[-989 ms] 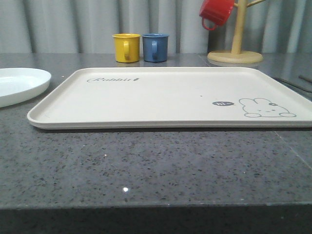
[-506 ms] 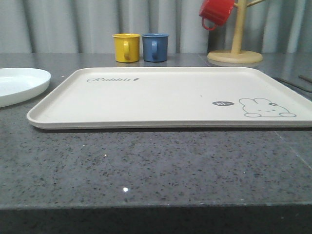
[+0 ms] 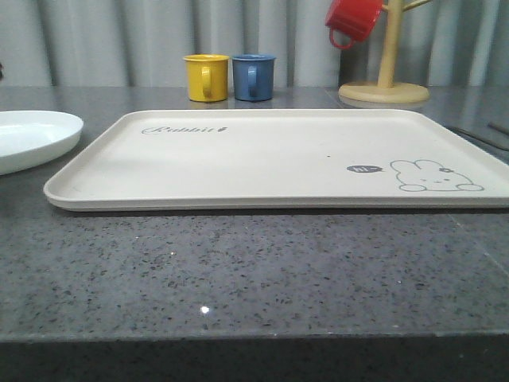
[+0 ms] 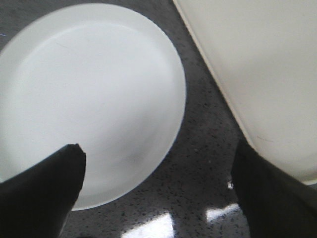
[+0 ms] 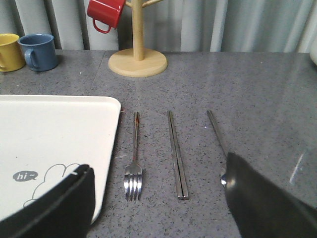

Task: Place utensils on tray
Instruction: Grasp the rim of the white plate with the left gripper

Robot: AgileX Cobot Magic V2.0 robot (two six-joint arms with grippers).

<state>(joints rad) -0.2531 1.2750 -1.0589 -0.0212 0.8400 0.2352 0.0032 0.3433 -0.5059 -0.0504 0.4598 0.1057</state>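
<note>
Nothing on the grey speckled stone counter [image 3: 262,270] has shifted vs the earlier front pics; only a faint shadow has crept over the left end of the large flat cream plastic tray [image 3: 270,159] w/ rabbit drawing and cursive lettering, and a dark speck has come in at the far left edge.

Round shallow white plate [image 4: 89,99] sits on the counter just beside the tray's left rim, not touching it. Left gripper [image 4: 158,183] hangs above the plate's near edge, fingers spread wide, nothing between them.

Right of the tray, on the counter: silver metal fork [image 5: 134,168] nearest the rim, then pair of silver metal chopsticks [image 5: 176,156], then silver metal spoon [image 5: 218,136], its bowl partly hidden behind a finger. All 3 lie roughly parallel, apart. Right gripper [image 5: 158,198] hovers over them, fingers wide apart, empty.

Behind the tray: yellow mug [image 3: 206,77], blue mug [image 3: 253,76], red mug [image 3: 353,19] hung on a wooden mug tree [image 3: 384,79].
</note>
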